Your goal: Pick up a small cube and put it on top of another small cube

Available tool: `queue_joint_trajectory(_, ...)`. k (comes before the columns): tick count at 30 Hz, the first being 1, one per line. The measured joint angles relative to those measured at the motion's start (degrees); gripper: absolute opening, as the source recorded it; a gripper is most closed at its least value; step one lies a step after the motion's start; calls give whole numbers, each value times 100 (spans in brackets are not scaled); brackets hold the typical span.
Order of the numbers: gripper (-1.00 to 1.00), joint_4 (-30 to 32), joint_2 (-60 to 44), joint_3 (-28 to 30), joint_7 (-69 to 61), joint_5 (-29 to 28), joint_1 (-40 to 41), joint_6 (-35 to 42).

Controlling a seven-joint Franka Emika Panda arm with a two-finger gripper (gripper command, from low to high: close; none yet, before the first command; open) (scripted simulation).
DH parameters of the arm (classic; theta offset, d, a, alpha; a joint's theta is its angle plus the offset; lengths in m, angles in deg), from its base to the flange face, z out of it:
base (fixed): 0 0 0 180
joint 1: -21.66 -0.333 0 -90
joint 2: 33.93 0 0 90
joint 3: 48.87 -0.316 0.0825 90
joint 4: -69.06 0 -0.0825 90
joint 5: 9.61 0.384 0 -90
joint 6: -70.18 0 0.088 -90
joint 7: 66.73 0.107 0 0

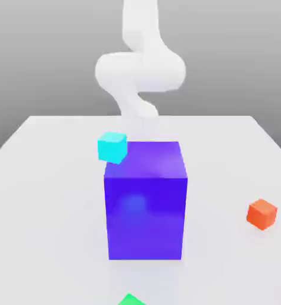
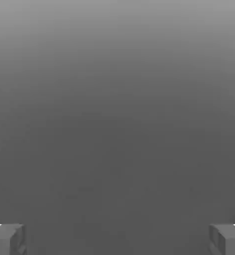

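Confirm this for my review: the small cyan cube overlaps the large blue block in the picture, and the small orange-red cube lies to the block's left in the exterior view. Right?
Not quite: the exterior view shows the small orange-red cube to the right of the large blue block. The small cyan cube does overlap the block there.

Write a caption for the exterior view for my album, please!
A white robot arm behind a big blue block, with little cyan and orange cubes nearby.
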State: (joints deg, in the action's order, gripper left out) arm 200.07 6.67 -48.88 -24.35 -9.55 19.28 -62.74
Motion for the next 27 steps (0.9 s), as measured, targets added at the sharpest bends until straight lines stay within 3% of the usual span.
queue_joint_trajectory(16, 0, -499, -3358, -346, -2241, 75, -1191, -731)
queue_joint_trajectory(27, 0, -841, -5658, -744, -3434, -353, -1854, -1223)
